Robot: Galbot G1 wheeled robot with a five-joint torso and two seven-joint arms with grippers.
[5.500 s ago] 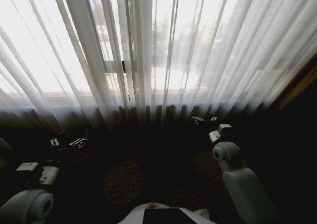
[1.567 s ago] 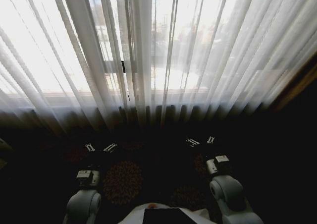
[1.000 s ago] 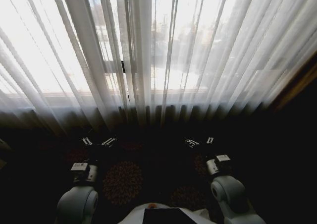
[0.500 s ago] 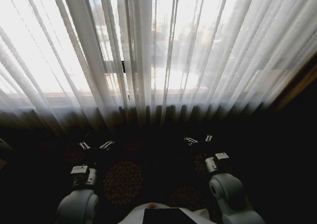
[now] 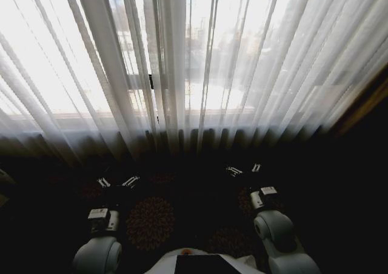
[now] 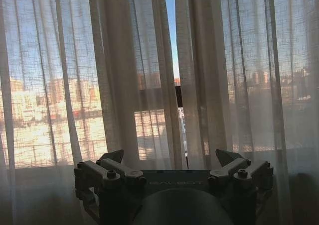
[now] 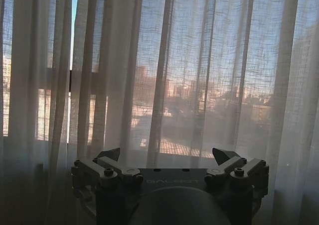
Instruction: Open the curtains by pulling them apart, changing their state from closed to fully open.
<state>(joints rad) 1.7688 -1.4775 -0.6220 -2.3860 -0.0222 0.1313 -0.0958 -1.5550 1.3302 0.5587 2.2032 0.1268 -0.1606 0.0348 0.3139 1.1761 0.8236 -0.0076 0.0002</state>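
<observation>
Curtains (image 5: 200, 68) hang drawn across the window, while the left claw (image 5: 117, 182) and right claw (image 5: 244, 169) both gape open, apart from the fabric.

curtains (image 5: 254, 62): sheer white, pleated | carpet (image 5: 148, 219): dark, floral medallions

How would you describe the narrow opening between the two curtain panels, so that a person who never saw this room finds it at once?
The sheer white curtains cover the whole window ahead of the robot. In the left wrist view, look straight above the open left gripper: the gap is a thin strip of clear blue sky between two thick pleats. Everywhere else the city is veiled by fabric.
</observation>
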